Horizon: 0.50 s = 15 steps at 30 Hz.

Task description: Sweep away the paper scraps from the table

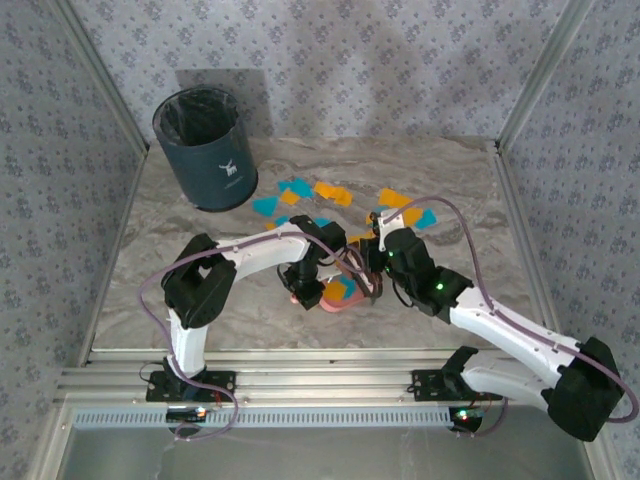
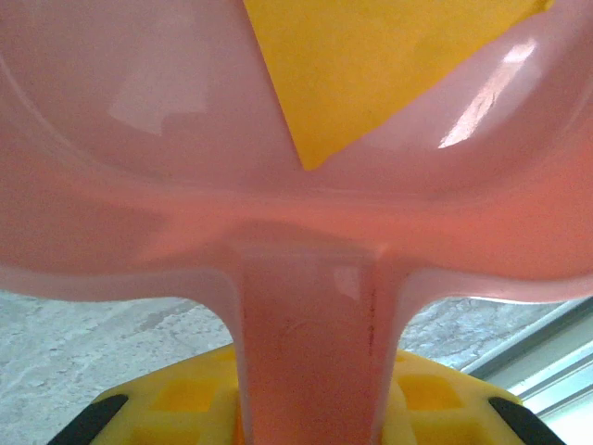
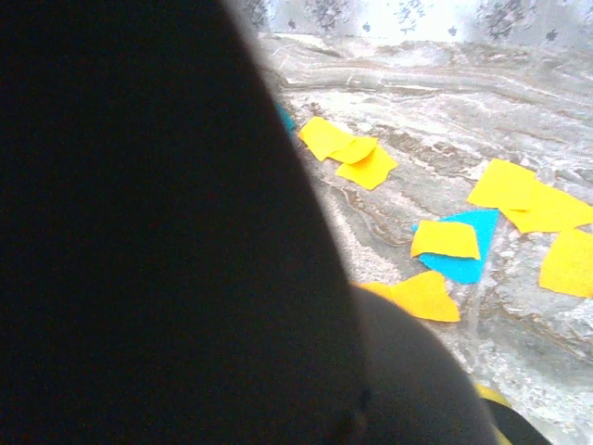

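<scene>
My left gripper point(image 1: 303, 292) is shut on the handle of a pink dustpan point(image 1: 342, 298), held low near the table's front middle. In the left wrist view the yellow pads point(image 2: 176, 399) flank the handle, and an orange scrap point(image 2: 371, 65) lies in the pan point(image 2: 139, 139). Orange and teal paper scraps point(image 1: 318, 192) lie scattered on the marble table point(image 1: 460, 170) behind the pan, and others point(image 3: 447, 243) show ahead of the right wrist. My right gripper point(image 1: 379, 238) is just right of the pan, shut on a dark tool point(image 3: 157, 232) that looks like a brush and hides its fingers.
A dark blue bin point(image 1: 201, 150) with a black liner stands at the back left of the table. Aluminium rails point(image 1: 300, 372) edge the table in front and at the sides. Both arms crowd the front middle.
</scene>
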Tool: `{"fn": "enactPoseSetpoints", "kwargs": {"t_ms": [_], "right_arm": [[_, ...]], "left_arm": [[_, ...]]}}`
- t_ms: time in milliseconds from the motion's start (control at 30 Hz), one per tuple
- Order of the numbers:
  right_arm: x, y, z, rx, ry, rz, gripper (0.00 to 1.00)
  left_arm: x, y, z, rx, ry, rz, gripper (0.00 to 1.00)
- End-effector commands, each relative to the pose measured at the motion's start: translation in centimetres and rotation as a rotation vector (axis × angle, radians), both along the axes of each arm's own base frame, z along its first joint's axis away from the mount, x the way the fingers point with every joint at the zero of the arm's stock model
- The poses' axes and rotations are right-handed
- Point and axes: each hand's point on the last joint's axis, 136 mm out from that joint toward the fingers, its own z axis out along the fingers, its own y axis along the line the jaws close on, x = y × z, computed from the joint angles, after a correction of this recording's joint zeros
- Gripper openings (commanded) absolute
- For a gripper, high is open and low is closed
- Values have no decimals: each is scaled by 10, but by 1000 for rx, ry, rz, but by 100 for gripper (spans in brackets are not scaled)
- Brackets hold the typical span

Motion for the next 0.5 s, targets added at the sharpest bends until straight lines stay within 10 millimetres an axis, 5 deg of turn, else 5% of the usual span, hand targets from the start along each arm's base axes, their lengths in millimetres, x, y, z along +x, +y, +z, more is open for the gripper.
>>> {"fn": "enactPoseSetpoints", "kwargs": {"t_ms": [0, 200, 467], "right_arm": [[-1, -9, 24, 8, -61, -32, 0], [6, -15, 30, 3, -87, -51, 0], [40, -8, 39, -49, -148, -21, 0]], "left_arm": [[14, 10, 0, 48, -51, 53, 0], [14, 17, 1, 66, -72, 59, 0], [14, 24, 2, 72, -81, 82, 0]]}}
